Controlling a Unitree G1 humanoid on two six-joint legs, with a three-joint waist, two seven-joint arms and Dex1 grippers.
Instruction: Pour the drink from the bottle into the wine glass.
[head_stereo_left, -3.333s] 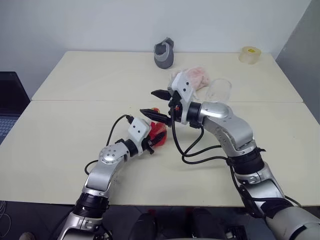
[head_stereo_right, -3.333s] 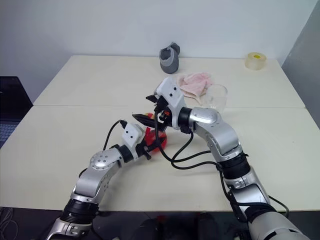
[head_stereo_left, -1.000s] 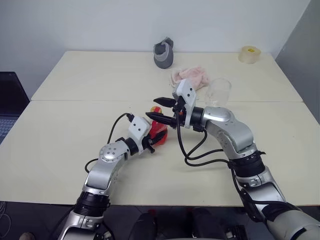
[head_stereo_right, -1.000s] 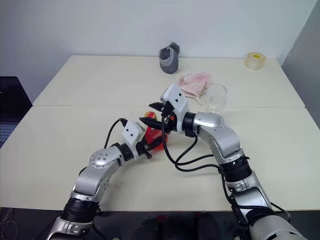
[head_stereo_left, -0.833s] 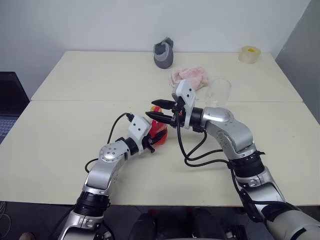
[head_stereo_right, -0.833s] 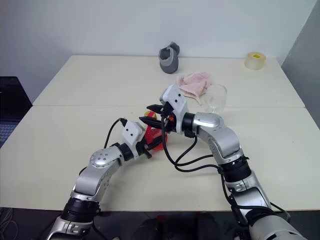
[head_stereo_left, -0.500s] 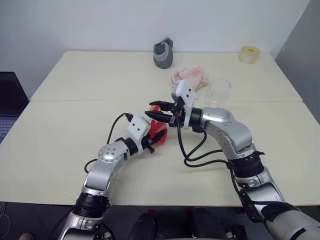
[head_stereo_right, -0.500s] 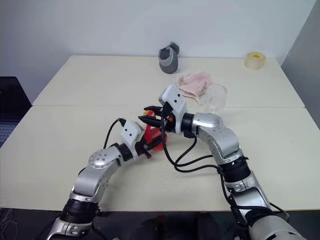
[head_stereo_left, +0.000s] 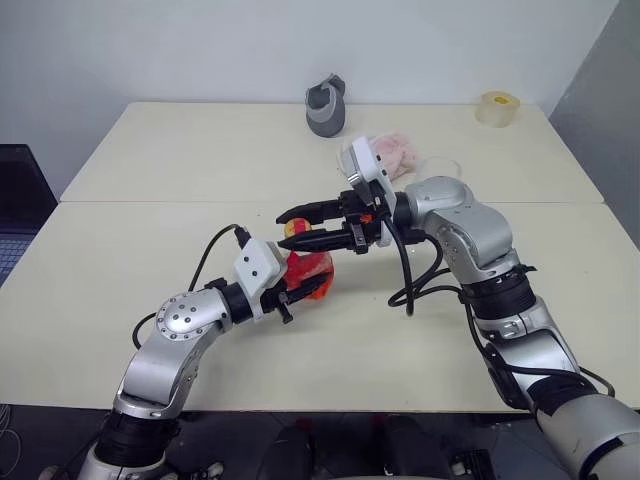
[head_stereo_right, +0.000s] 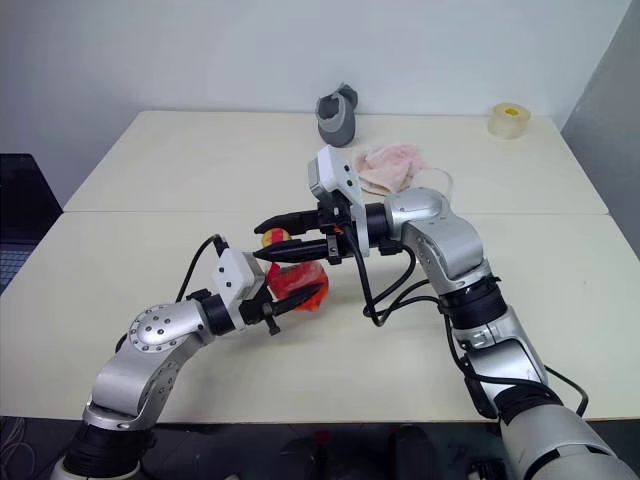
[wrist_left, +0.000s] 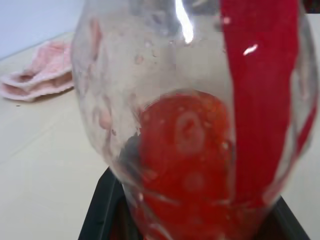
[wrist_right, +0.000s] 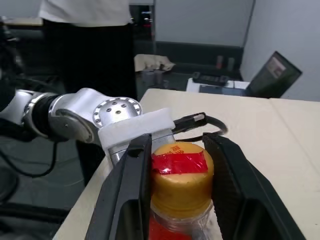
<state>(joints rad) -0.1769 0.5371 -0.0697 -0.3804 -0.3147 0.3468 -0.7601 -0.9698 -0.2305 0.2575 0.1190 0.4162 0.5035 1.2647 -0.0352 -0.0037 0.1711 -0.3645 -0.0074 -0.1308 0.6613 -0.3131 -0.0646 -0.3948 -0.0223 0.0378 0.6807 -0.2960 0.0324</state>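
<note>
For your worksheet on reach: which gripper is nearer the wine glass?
Right. The right gripper is at the bottle's cap, nearer the wine glass; the left gripper holds the bottle's body, farther away.

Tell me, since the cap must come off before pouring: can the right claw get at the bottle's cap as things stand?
Probably yes. The right claw already has its fingers on either side of the cap, with nothing between, while the left claw holds the bottle.

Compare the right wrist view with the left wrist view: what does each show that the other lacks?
Right wrist view: the bottle's yellowish-orange cap with a red sticker, sitting between the right gripper fingers, and the left arm's wrist behind it. Left wrist view: the drink inside the clear body, held in the left gripper, and a pink cloth on the table. Shared: the bottle and the table.
</note>
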